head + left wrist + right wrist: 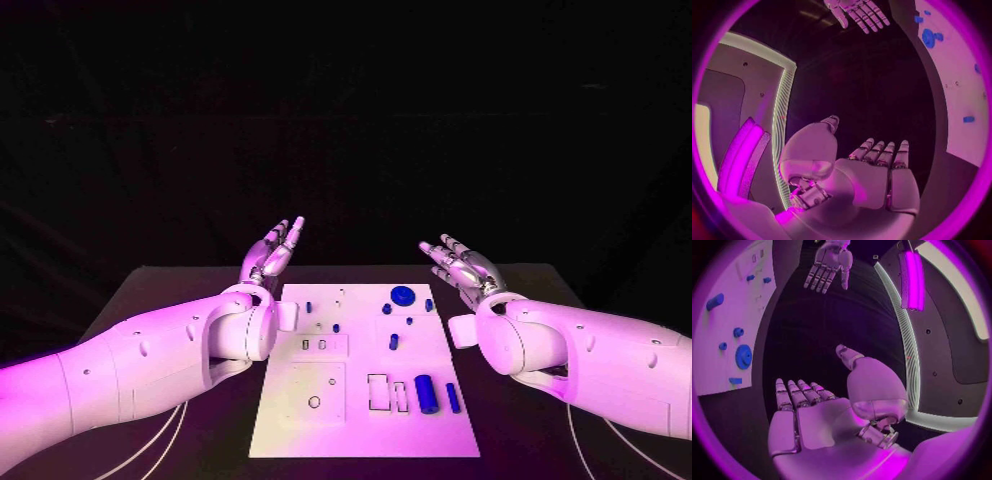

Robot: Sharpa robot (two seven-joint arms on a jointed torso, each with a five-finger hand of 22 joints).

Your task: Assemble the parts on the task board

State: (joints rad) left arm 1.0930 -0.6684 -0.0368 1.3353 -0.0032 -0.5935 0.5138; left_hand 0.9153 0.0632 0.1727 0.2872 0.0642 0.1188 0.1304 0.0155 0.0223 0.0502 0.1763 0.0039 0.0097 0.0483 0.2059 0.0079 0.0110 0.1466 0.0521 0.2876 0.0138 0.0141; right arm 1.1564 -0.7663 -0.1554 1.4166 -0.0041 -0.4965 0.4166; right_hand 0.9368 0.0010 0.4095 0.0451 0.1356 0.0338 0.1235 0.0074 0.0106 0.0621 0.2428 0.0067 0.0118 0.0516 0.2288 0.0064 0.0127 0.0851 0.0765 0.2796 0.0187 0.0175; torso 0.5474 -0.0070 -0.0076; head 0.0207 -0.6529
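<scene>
On the black bench point(173, 290), the white task board point(361, 420) lies flat between the two arms, its long axis running from the robot's side toward the far edge. Blue parts rest on the board's right half. A round disc point(402, 295) lies near the far edge, with smaller blue pieces just beside it. A large cylinder point(426, 392) lies near the robot's end, its long axis parallel to the board's long side; a thinner blue bar point(453, 398) lies just to its right, aligned the same way. Outlined rectangular recesses point(378, 391) sit just left of the cylinder, and a small ring-shaped hole point(315, 402) lies further left.

Left hand point(273, 250): raised off the bench beside the board's far left corner, fingers extended and held apart, palm turned inward toward the board. It holds nothing and touches nothing. The left wrist view shows the same hand point(873, 175) with straight fingers and an empty palm.

Right hand point(462, 262): raised beside the board's far right corner, fingers extended and spread, palm facing inward. It holds nothing and touches nothing; the right wrist view confirms the palm point(811, 415) is empty.
</scene>
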